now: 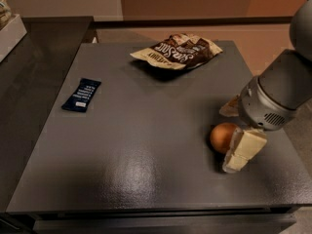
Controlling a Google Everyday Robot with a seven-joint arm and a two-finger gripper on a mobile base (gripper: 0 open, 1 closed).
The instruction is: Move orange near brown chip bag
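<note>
The orange point(222, 137) sits on the dark grey table point(136, 145) near its right edge. The brown chip bag point(176, 51), with white "Sea Salt" lettering, lies flat at the table's far middle, well apart from the orange. My gripper point(237, 130) comes in from the right at table height. It is open. One cream finger point(244, 149) is against the orange's near right side, and the other finger point(229, 108) shows just behind the orange. The orange rests on the table, partly between them.
A dark blue bar wrapper point(82, 94) lies on the table's left side. A darker counter point(34, 57) adjoins the table on the left, with a white box point(9, 33) on it. The arm's grey wrist point(278, 94) overhangs the right edge.
</note>
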